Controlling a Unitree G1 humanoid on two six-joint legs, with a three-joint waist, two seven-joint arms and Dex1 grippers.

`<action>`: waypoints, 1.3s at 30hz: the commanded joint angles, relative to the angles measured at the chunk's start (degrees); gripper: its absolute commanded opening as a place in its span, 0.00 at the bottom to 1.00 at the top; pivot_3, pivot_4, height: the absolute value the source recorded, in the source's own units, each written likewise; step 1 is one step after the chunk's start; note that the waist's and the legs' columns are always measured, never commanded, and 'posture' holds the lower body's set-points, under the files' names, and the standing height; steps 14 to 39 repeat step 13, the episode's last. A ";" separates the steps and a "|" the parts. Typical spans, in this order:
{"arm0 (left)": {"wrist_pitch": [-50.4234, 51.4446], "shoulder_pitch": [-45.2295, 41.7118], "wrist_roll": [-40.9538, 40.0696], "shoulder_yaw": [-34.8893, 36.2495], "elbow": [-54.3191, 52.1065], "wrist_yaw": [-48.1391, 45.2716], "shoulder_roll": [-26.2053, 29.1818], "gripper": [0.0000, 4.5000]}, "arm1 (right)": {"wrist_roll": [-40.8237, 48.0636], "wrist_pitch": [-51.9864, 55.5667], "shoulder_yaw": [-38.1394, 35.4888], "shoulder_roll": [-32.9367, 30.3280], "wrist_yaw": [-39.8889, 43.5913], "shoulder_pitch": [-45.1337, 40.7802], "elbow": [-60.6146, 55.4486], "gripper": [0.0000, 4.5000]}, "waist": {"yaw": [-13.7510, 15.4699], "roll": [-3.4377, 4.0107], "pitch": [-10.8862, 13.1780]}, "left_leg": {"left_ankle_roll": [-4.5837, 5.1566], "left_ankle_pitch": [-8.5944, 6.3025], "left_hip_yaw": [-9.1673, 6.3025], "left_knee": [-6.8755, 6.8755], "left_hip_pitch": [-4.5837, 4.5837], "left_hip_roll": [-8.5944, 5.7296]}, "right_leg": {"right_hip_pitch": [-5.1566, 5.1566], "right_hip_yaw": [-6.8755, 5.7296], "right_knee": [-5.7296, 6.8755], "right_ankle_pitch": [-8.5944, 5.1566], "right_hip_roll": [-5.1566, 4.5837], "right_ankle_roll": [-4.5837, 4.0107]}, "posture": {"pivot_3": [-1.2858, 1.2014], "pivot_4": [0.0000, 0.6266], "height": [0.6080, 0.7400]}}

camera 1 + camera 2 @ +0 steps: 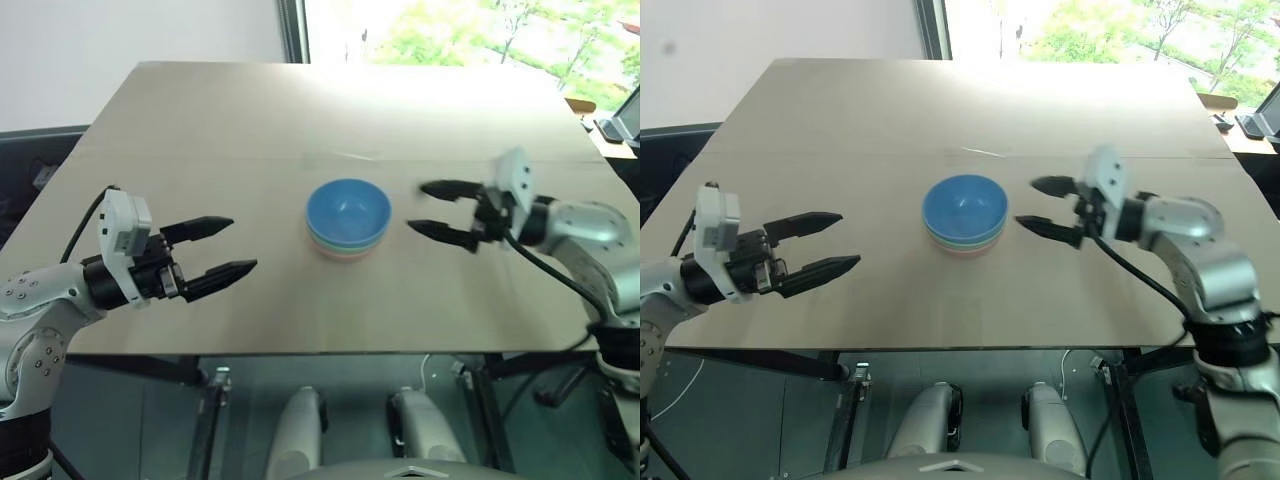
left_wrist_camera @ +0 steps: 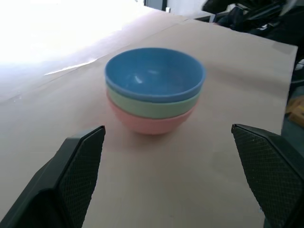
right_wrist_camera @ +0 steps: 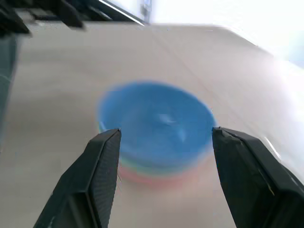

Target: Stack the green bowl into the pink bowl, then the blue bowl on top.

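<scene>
While we look down over our arms, a pale tan worktop (image 1: 200, 130) spreads ahead, smooth and matte, with a faint seam running across it beyond the bowls; behind it stand a white wall (image 1: 130, 30) and a window (image 1: 470, 30) full of bright green foliage; we can read no brand, label or writing on anything. Near the middle of the worktop the three bowls sit nested in one stack: the pink bowl (image 2: 152, 124) at the bottom on the surface, the green bowl (image 2: 154, 105) inside it, the blue bowl (image 1: 348, 210) on top; all are plain, smooth and round, and only the rims of the lower two show. Our left end effector (image 1: 222, 248) hangs well to the left of the stack, fingers spread and grasping nothing; our right end effector (image 1: 442, 210) is just to the right of the stack, fingers parted, released and clear of the bowls.
</scene>
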 commanded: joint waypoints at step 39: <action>0.04 -3.30 2.52 -3.56 0.07 0.80 1.15 1.00 | 2.90 -2.63 -16.27 -8.12 -0.07 15.61 -4.29 1.00 | -0.57 0.00 0.00 | 0.00 0.00 0.03 0.02 0.05 0.01 | 0.02 0.07 0.01 0.00 0.06 0.02 | 0.52 0.24 1.00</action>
